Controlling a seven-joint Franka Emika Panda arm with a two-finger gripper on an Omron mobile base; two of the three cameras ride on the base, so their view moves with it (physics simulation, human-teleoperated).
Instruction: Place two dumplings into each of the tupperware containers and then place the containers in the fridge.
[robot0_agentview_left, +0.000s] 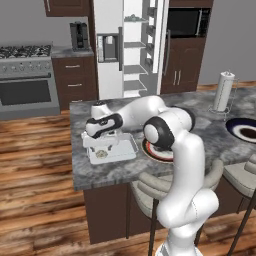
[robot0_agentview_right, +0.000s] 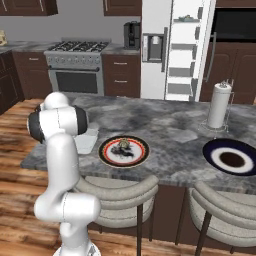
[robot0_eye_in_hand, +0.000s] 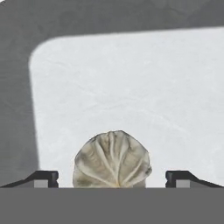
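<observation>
My gripper (robot0_eye_in_hand: 112, 178) hangs low over the white tub (robot0_agentview_left: 113, 148) on the island counter (robot0_agentview_left: 95, 172) — fingers apart, gripping nothing. One dumpling (robot0_eye_in_hand: 112, 159) lies in the tub between the tips (pleats up). Fridge (robot0_agentview_left: 131, 47) stands open behind.

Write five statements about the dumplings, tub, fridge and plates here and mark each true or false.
1. A dumpling lies in the white tupperware container. True.
2. The gripper is clamped on that dumpling. False: its tips stand apart on either side of it, open.
3. The fridge has its door shut. False: its shelves are showing.
4. A dumpling remains on the red-rimmed plate. True.
5. The paper towel roll lies flat on the counter. False: it stands upright in its holder.
</observation>
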